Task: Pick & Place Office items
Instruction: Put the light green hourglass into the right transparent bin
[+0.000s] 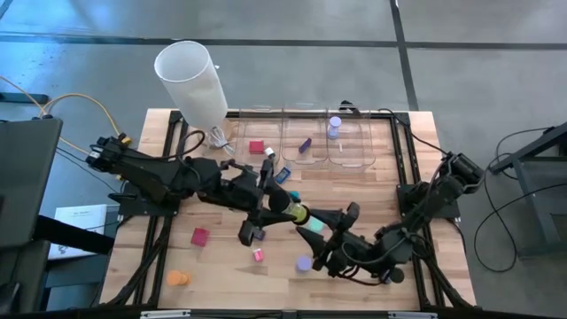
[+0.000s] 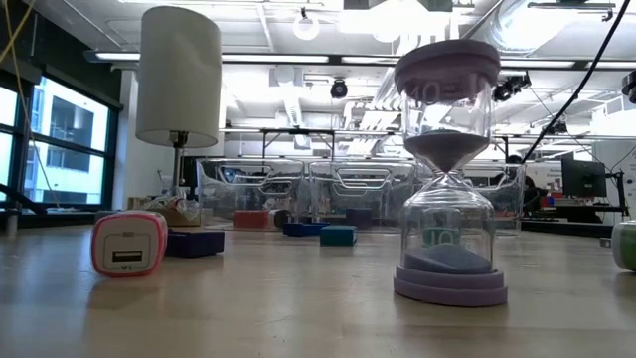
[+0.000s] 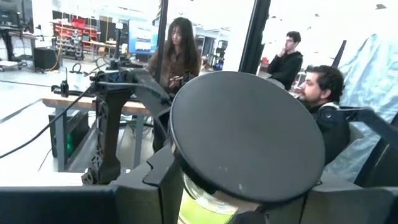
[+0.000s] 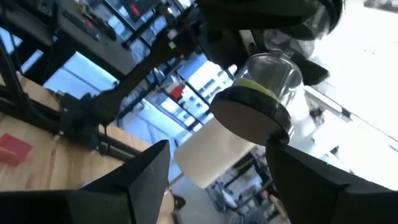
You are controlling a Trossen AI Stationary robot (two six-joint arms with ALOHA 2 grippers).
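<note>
My left gripper (image 1: 282,202) is over the table's middle, shut on an hourglass (image 1: 299,213) with black end caps and yellow-green sand. Its upper cap fills the left wrist view. My right gripper (image 1: 335,220) stands open just beyond the free lower end; in the right wrist view (image 4: 217,162) the cap (image 4: 245,115) is a little ahead of its spread fingers, and I cannot tell whether one fingertip touches it. On the table lie a teal piece (image 1: 313,227), a red block (image 1: 200,236) and an orange disc (image 1: 178,277). A lavender hourglass (image 2: 447,169) stands upright. My left gripper holds the hourglass by its glass body (image 3: 199,202), behind the free black cap, between its two fingers. The fingers come about level from the table's left, and the hourglass sticks out at a slant to them. It is lifted clear of the table, tilted, its free end toward my right gripper.
Clear bins (image 1: 310,133) line the far edge, with a red block (image 1: 257,148) and a dark blue piece (image 1: 305,144) inside. A tall white cylinder (image 1: 190,81) stands at the far left. A pink-and-white block (image 2: 129,244) rests on the near table. People sit beyond the table.
</note>
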